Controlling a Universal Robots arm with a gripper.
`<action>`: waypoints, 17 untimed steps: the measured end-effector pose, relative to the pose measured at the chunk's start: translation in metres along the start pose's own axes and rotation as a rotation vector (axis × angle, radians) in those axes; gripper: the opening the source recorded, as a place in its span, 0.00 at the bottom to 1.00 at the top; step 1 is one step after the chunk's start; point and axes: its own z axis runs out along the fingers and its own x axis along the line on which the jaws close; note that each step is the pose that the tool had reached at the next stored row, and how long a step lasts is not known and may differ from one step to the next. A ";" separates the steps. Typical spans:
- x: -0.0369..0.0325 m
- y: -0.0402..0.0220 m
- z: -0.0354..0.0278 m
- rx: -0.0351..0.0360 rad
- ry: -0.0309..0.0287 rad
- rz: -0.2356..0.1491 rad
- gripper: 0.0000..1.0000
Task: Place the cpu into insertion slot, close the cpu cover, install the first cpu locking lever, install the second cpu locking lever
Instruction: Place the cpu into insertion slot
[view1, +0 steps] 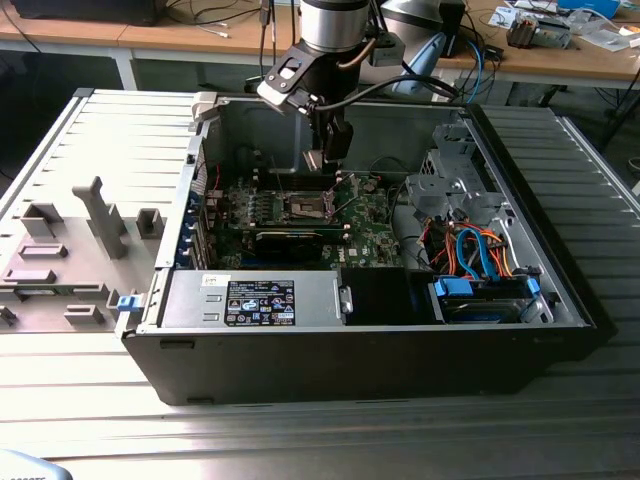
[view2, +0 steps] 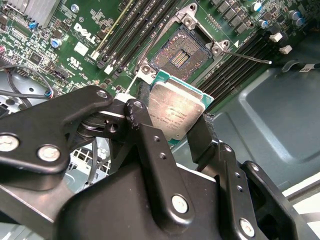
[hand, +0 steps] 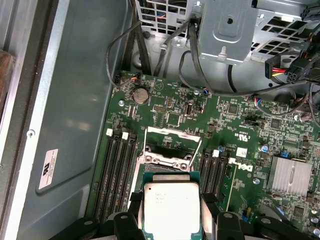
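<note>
The cpu (view2: 177, 112) is one small flat square. Its top is smooth, pale silver metal and its edge is green. The black metal gripper (view1: 330, 155) reaches down into the big black computer case (view1: 560, 300). Its two fingers (view2: 150, 145) are spread just as wide as the chip and pinch it on two sides.

The chip is up in the air over the green board (view2: 100, 30), close to the insertion slot (view2: 180, 55) but not in it. The slot is a square hole, brown and dotted inside, and it lies open. In the first wrist view, the cpu cover (hand: 172, 131) is a thin metal frame with a window in the middle, tipped up behind the slot. One thin wire lever (view2: 245, 56) sticks out beside the slot. Long black slots (hand: 117, 170) lie on both sides of it. One silver block with ribs (hand: 290, 175) sits on the board.
</note>
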 end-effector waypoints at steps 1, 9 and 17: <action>0.0000 0.0000 0.0000 0.0000 0.0000 0.001 0.55; 0.0000 0.0000 0.0003 -0.0002 -0.0003 0.009 0.55; 0.0000 0.0000 0.0005 -0.0002 -0.0004 0.013 0.55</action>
